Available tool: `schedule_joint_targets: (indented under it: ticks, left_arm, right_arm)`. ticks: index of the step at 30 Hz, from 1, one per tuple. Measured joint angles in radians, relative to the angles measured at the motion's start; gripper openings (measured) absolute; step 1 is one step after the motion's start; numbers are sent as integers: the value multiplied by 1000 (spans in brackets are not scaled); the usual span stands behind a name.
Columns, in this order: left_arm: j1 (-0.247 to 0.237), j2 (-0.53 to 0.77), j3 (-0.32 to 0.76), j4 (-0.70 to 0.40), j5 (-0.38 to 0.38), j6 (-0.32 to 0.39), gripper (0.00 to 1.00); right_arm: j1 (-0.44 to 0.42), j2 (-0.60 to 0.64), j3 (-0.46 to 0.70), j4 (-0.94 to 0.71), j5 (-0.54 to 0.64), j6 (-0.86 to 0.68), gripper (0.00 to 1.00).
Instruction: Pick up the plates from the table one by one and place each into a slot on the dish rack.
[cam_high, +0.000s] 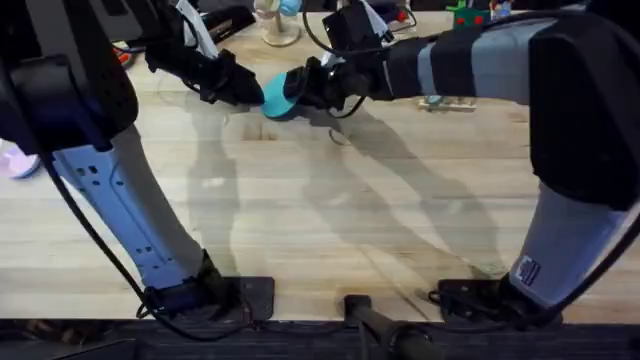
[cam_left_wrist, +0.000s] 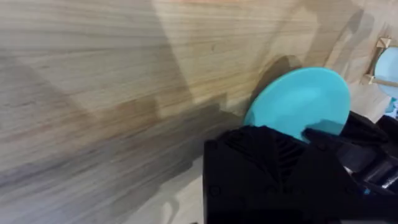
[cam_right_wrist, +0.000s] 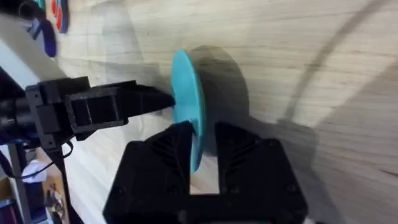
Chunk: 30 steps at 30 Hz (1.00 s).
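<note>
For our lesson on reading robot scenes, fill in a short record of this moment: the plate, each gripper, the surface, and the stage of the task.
plate: sky-blue plate, standing on edge, lifted above the table
right gripper: right gripper with its fingers still closing around the plate's rim
left gripper: left gripper at the plate's opposite edge, fingertip touching it; grip unclear
surface: pale wooden planks, plate's shadow on them
task stage: plate between both arms, not yet in a rack slot
</note>
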Motion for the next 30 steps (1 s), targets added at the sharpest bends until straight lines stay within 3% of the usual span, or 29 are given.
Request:
schedule_joint_targets:
  ticks: [2,13,25,30]
  left_arm:
    - [0,0,0,0,0,0,38]
    - [0,0,1,-3,-3,1,41]
    - [0,-7,4,-16,-20,8,41]
    - [-2,-34,4,-60,-99,36,41]
  right_arm:
    - [0,0,0,5,-3,7,152]
    - [0,0,1,9,-31,21,39]
    - [-1,0,6,9,-63,21,29]
    - [0,0,6,5,-79,6,29]
